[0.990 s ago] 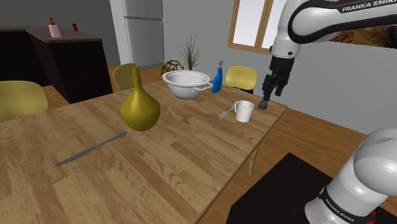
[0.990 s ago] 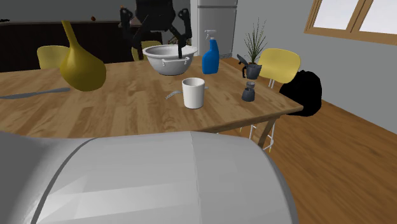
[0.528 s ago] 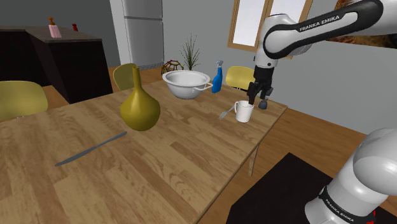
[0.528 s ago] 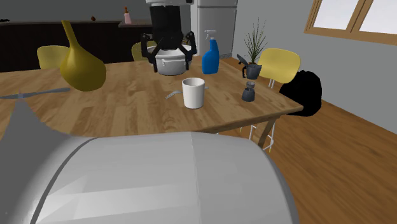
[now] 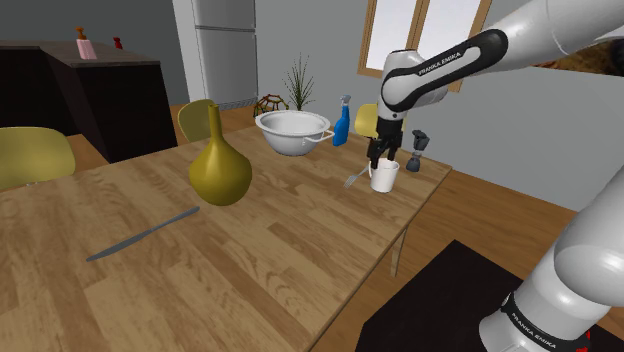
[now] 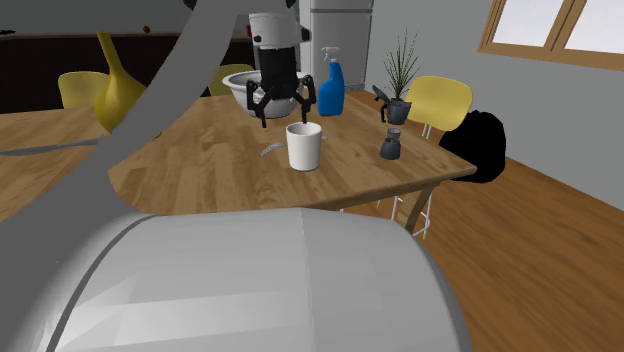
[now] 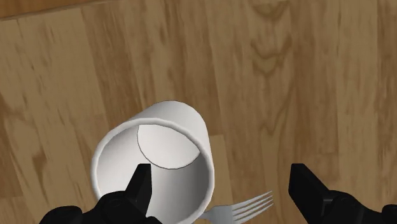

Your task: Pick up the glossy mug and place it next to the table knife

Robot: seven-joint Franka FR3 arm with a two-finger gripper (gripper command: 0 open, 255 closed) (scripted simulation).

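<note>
Fingers (image 7: 141, 184) of the all-black two-finger gripper (image 7: 222, 189) stand wide apart and clasp nothing. One finger hangs over the rim of the plain white cylindrical mug (image 7: 153, 162), while the tines of a grey metal fork (image 7: 245, 207) lie on the wood between the two. In the second exterior view the gripper (image 6: 285, 108) hovers just above the mug (image 6: 304, 147), offset to one side. The mug (image 5: 384, 176) stands upright, smooth and empty, near the right-hand edge of the wooden table (image 5: 260, 280) in the shoulder view, with the fork (image 5: 354, 178) just beside it. A white two-handled bowl (image 5: 293, 132) and a blue spray bottle (image 5: 342, 122) stand behind it. The long grey table knife (image 5: 143, 234) lies well apart from the mug, beyond an olive-yellow long-necked vase (image 5: 219, 165), with bare wood around it.
</note>
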